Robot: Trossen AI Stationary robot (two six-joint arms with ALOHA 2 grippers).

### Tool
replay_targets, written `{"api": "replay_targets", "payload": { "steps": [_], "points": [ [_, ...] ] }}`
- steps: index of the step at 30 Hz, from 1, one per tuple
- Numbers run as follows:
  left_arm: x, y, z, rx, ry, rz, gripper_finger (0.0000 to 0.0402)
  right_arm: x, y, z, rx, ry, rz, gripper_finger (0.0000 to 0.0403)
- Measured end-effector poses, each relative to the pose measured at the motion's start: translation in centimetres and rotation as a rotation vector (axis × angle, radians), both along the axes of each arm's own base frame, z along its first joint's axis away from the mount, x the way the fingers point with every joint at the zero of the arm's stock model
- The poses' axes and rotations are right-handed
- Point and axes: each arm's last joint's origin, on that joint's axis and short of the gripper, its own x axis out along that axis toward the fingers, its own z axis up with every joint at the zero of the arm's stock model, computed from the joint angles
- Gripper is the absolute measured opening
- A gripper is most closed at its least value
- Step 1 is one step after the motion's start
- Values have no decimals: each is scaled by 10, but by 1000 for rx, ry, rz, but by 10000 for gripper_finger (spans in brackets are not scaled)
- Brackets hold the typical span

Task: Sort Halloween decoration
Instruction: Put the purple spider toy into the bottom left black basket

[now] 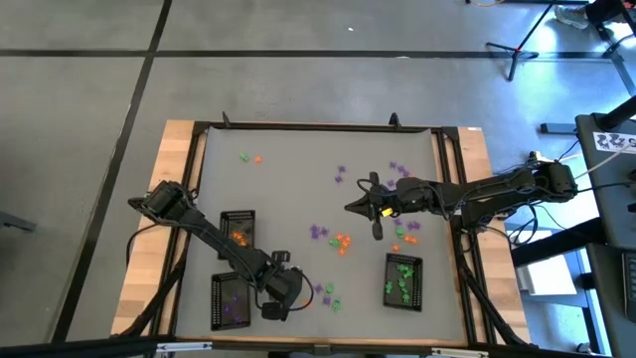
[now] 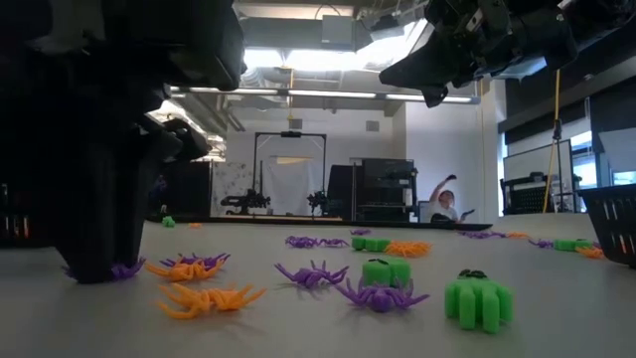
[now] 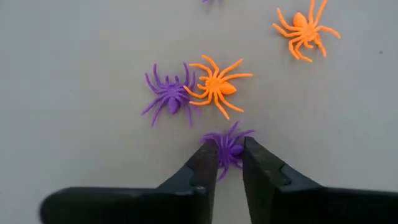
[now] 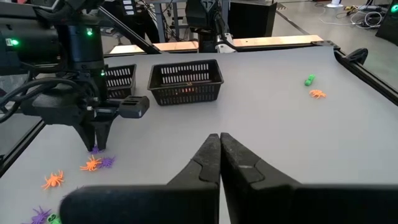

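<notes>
Purple plastic spider (image 3: 228, 148) — spindly legs splayed — pinched by left gripper (image 3: 229, 163); right gripper (image 4: 220, 149) fingers pressed together.

From above, the left gripper (image 1: 281, 294) covers whatever lies under it, and the trinkets in the trays (image 1: 403, 279) are too small to tell apart by shape. At table height, a dark arm (image 2: 94, 149) fills one side and is cut off by the edge. The purple spider (image 3: 227, 148) is partly hidden between the jaws; a person (image 2: 444, 204) far behind is tiny.
</notes>
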Motion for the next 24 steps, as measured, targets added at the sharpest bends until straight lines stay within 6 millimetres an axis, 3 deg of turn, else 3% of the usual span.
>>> {"api": "replay_targets", "payload": {
  "steps": [8,16,24],
  "points": [
    [7,7,16,-24,42,16,2,0,0,0,0,-5,0,5],
    [8,9,60,45,135,26,1,0,0,0,0,-3,0,5],
    [-4,-7,110,62,248,75,1,0,0,0,0,1,0,5]
  ]
}}
